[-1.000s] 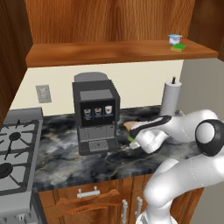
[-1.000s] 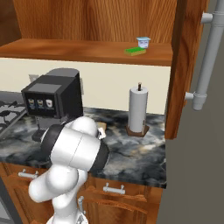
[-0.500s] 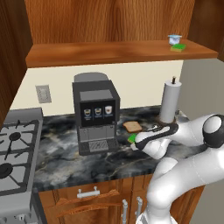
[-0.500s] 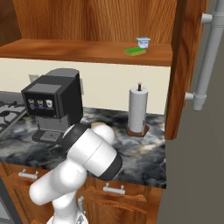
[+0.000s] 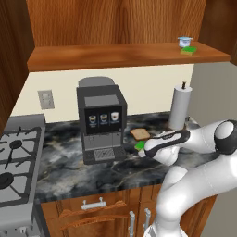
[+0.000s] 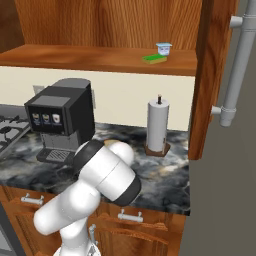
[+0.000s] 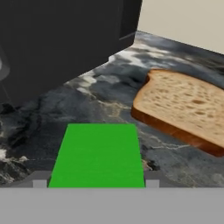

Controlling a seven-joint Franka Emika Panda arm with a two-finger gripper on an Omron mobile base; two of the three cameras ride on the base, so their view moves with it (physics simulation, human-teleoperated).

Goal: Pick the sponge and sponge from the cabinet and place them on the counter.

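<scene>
Sponges, small flat rectangles with a bright green top, lay apart: one [image 7: 98,155] low over the dark marbled counter [image 7: 87,105] just beside the tan bread slice [image 7: 183,109], set between the gripper's [image 7: 96,186] fingertips [image 7: 40,181], which looked clamped on its long edges; the other [image 5: 188,50] on the reddish-brown cabinet shelf [image 5: 115,55] beside the white-and-blue cup [image 5: 185,41]. Each probably handled light, soft and squashy, best pinched across its narrow width. Against the earlier frames, the arm had swung further right of the black coffee machine [image 5: 101,120], uncovering the bread.
</scene>
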